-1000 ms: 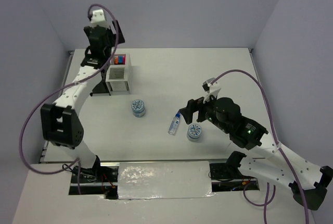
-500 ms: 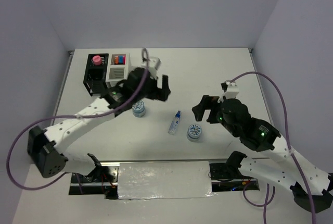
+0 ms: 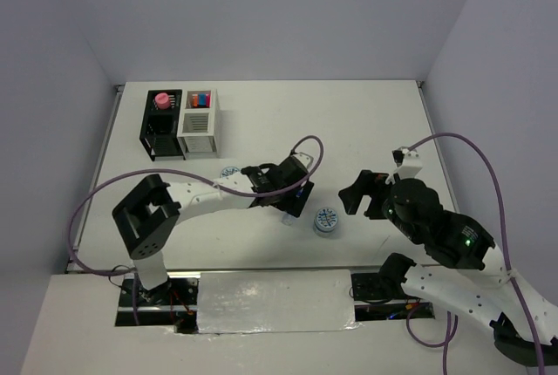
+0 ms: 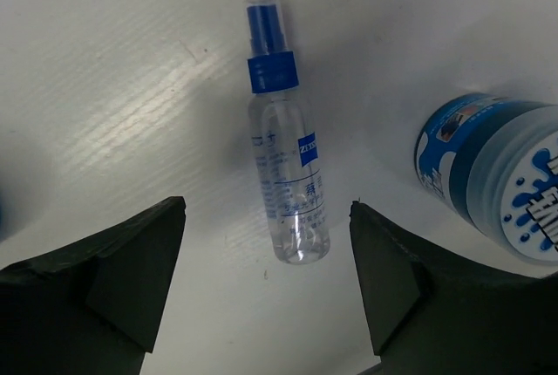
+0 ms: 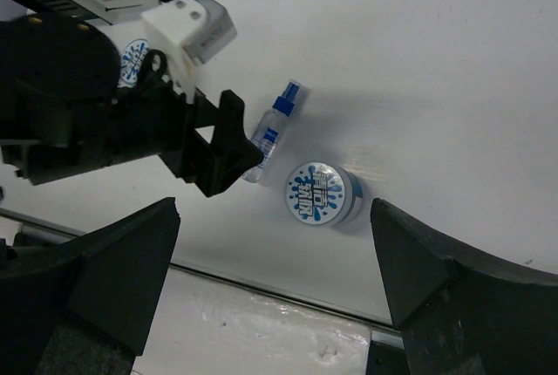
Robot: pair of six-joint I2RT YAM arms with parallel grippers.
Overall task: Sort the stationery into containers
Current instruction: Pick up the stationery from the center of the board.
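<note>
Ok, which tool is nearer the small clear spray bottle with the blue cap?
Left. The left tool hangs directly over the clear blue-capped spray bottle, open and straddling it; the right tool sits off to its right, beyond the round light-blue patterned tin.

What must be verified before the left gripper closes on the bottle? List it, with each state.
1. Left gripper open: ok, jaws wide.
2. Bottle between its fingers: ok, lying flat, cap pointing away.
3. Fingers low enough to grip: cannot tell.
4. Tin apart from the fingers: ok, but close to one.
5. Right gripper out of the way: ok, open, held above and off to the side.
6. Room in the white box: cannot tell.
</note>
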